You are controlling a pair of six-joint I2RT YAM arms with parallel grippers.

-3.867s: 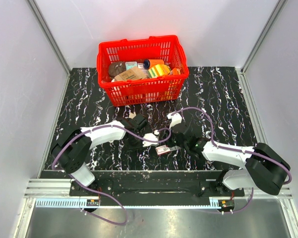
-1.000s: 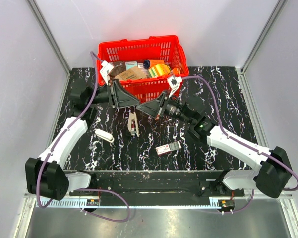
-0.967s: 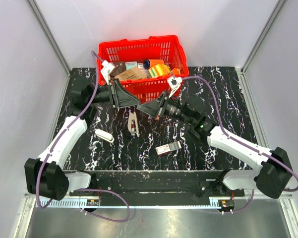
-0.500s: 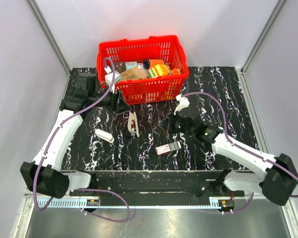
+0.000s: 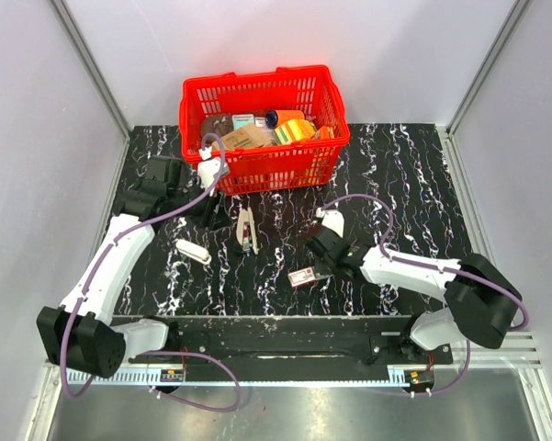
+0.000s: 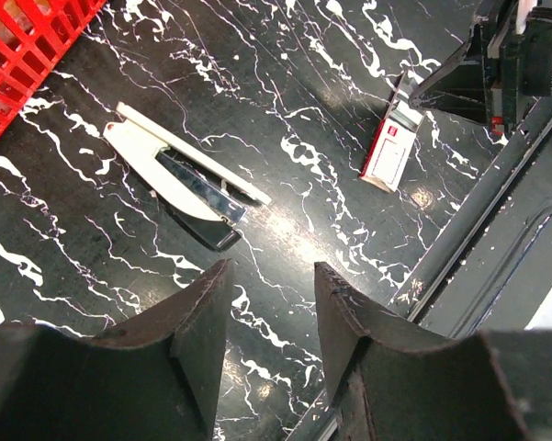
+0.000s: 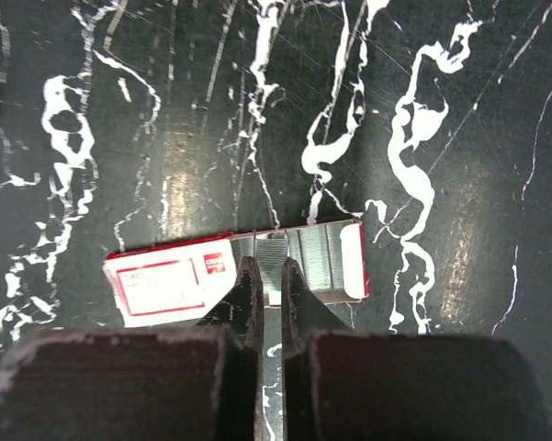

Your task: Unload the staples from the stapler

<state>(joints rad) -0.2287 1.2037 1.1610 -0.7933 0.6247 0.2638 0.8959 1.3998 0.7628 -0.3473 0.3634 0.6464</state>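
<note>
The stapler (image 5: pixel 246 230) lay sprung open left of the counter's centre, about midway between the far and near edges; the left gripper (image 6: pixel 271 276) hung just left of it, fingers apart; the right gripper (image 7: pixel 268 264), fingers almost together, met the staple box (image 7: pixel 165 280) nearer the near edge; I could not tell if it pinched anything.

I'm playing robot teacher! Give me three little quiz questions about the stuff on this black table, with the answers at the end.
1. True or false: the stapler lies swung open on the table, outside the red basket.
2. Pick one: which arm's fingers are right down at the red-and-white staple box? A left, B right, C neither.
3. Fill the gap: the left gripper hangs above the table with its fingers ____ (open or shut).

Key
1. True.
2. B, the right gripper, at the staples in the box's open half.
3. Open.
</note>
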